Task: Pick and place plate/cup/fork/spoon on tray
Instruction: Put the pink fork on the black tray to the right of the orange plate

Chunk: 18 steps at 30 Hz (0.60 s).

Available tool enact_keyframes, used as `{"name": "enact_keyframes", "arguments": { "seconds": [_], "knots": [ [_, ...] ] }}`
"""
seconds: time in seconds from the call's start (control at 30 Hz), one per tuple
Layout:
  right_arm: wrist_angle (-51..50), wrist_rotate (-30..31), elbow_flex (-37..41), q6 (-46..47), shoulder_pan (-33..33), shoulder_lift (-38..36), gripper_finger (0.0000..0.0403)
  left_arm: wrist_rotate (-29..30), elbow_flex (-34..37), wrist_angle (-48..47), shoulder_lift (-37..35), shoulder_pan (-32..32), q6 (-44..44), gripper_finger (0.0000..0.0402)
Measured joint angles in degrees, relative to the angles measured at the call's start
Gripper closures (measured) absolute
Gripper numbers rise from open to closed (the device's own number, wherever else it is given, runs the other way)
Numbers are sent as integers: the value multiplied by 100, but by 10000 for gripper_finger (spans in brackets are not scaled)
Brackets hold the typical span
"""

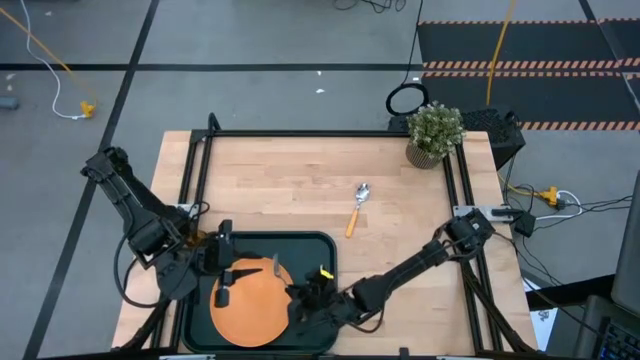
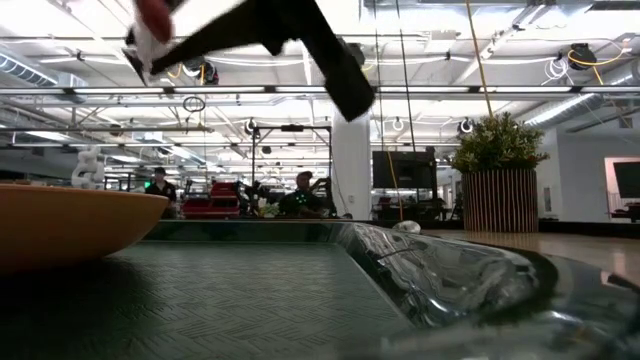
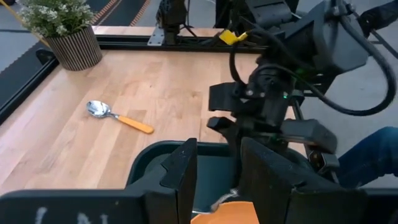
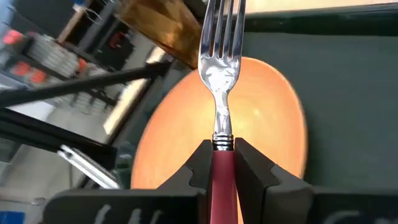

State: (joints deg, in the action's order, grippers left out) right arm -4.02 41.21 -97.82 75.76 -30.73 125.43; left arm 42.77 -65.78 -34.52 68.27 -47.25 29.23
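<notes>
The orange plate (image 1: 255,305) lies in the dark tray (image 1: 325,250) at the table's near edge. My right gripper (image 1: 300,297) is at the plate's right rim, shut on the red-handled fork (image 4: 219,68), whose tines reach out over the plate (image 4: 261,118). My left gripper (image 1: 225,285) is open and empty above the plate's left part; its fingers (image 3: 180,174) stand apart. The amber cup (image 4: 158,25) shows beyond the plate's far side, near my left arm. The orange-handled spoon (image 1: 357,205) lies flat on the wood, right of and beyond the tray. My right gripper pinches the fork's red-pink handle (image 4: 222,165) between its two fingers, just behind the metal neck. The fingers lie along the fork, coming from the table's right. The tines stick out ahead over the plate; whether they touch it I cannot tell.
A potted plant (image 1: 435,130) stands at the table's far right corner. Black rails (image 1: 300,133) frame the table. Bare wood lies between the tray and the plant. People sit in the room beyond (image 2: 300,190).
</notes>
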Motion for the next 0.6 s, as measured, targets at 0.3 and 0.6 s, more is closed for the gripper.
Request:
{"name": "enact_keyframes", "arguments": {
  "seconds": [0.3,0.6],
  "knots": [
    [-1436,78,29,1187,18,-25,376,90,2,2,0,-36,-171,273],
    [-1839,269,83,1697,14,85,373,391,5,53,0,-35,-444,273]
  ]
}}
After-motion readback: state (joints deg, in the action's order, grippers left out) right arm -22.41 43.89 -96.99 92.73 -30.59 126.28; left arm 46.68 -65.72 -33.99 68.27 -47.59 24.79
